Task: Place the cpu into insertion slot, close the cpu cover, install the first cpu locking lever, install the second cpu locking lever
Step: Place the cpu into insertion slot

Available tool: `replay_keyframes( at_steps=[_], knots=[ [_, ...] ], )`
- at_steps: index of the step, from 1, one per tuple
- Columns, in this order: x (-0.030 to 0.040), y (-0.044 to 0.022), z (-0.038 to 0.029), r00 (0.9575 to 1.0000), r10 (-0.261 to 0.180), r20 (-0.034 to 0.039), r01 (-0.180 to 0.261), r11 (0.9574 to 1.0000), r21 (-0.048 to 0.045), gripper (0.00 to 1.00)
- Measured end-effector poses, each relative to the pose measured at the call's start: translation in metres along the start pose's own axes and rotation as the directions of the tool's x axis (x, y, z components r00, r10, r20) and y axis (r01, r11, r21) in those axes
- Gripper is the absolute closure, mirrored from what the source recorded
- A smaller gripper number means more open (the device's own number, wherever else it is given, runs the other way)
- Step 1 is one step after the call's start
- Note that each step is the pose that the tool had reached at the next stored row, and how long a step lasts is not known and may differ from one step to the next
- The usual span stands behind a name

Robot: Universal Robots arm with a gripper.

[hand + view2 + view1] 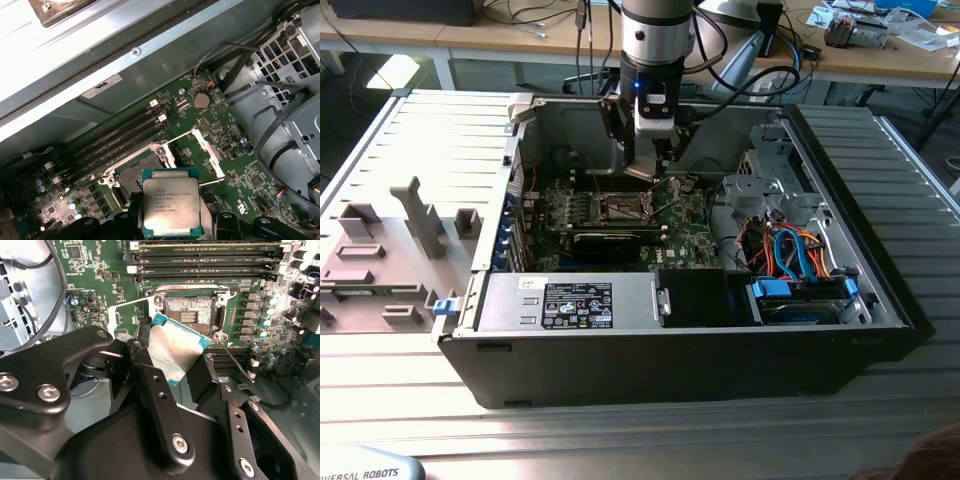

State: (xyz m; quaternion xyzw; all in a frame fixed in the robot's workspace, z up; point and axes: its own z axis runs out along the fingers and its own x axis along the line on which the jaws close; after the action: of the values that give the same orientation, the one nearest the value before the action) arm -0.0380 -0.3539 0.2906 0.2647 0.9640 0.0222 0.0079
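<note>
My gripper hangs inside the open computer case, shut on the cpu, a flat square chip with a silvery top, held by two opposite edges between the black fingers. The cpu hovers tilted just above and beside the insertion slot, a dark square socket with a metal rim on the green motherboard. The slot is bare. The cpu cover, a thin silvery frame, stands swung open beside the slot. A thin wire locking lever sticks out, unlatched.
Long black memory slots run beside the socket. A black card lies just in front of it, then the power supply. A drive cage and coloured cables fill the exterior view's right. Grey fixtures sit outside.
</note>
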Motion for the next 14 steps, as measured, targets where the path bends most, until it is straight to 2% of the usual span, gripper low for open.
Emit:
replay_keyframes(
  at_steps=[14],
  knots=[
    [0.0,0.0,0.0,0.9996,0.028,0.0028,-0.028,0.9996,0.0024,0.46]
  ],
)
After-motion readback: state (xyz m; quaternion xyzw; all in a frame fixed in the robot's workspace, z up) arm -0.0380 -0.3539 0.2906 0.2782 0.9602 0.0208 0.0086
